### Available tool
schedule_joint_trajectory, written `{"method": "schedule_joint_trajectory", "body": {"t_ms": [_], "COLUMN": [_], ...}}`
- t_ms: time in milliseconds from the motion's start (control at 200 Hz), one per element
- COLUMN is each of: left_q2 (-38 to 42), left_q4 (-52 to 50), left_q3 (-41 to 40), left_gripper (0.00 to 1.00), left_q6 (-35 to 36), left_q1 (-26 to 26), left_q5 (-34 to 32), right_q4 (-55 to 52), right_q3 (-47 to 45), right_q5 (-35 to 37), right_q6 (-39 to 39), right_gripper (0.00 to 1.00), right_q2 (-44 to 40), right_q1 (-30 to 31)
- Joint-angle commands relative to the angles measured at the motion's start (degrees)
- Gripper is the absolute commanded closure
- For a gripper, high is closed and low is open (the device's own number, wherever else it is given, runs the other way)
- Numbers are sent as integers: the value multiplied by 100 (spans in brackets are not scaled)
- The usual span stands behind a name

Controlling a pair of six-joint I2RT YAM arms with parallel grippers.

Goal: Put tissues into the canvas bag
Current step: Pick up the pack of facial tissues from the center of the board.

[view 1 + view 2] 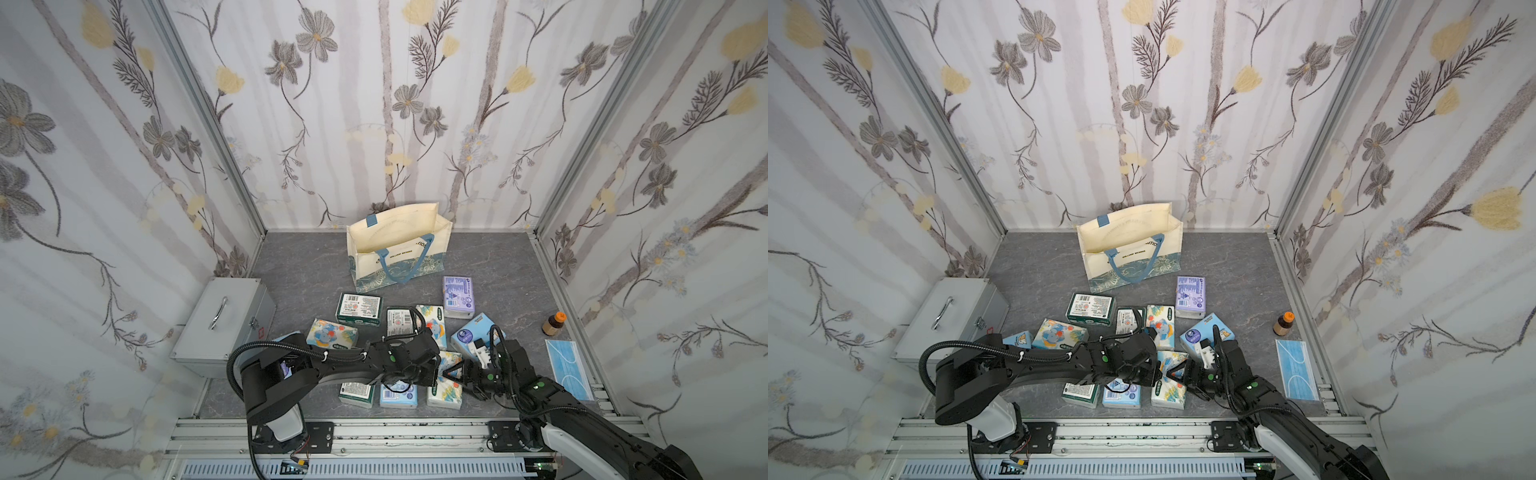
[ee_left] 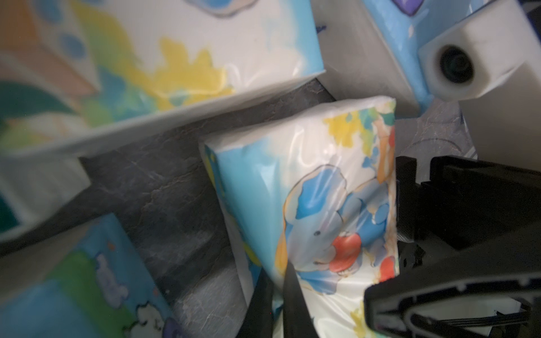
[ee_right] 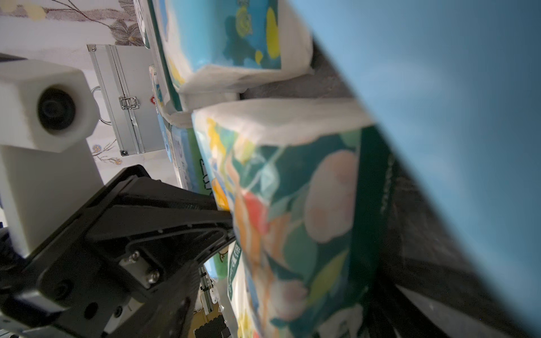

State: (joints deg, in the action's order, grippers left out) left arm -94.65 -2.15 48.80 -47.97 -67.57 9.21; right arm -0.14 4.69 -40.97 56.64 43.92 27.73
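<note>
Picking up: pinching elephant pack (image 2: 322, 204) at front of desk (image 1: 311, 270) with left fingers (image 2: 279, 304), narrow on its wrapper. Holding right fingers (image 1: 468, 376) wide just beside it. Probably needing next: lifting clear of neighbouring packs (image 1: 399, 395), carrying to bag (image 1: 374, 266) standing open at back, well apart, releasing over mouth.

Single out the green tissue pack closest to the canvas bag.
The green pack right before the canvas bag; the middle green pack and the front-row green pack lie farther off.

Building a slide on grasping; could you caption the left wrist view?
Left gripper pinches the wrapper of an elephant-print tissue pack, with the right gripper open alongside.
</note>
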Motion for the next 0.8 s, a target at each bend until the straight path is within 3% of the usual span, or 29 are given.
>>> {"method": "schedule_joint_trajectory", "body": {"t_ms": [0,200,590,799], "left_q2": [-32,155,158,204], "left_q4": [-226,-22,258,854], "left_q3": [-47,15,169,-112], "left_gripper": [95,91,88,87], "left_q6": [16,159,275,215], "left_q1": [-2,-3,12,109], "left_q5": [15,157,365,671], "right_q4": [575,881,591,519], "right_q3": [-12,-3,102,258], "right_q5": [-231,-501,-424,-87], "right_q6": [212,432,158,-57], "right_gripper": [22,41,38,61], "right_q2": [-69,-476,-305,-137], "right_q1": [12,5,184,601]}}
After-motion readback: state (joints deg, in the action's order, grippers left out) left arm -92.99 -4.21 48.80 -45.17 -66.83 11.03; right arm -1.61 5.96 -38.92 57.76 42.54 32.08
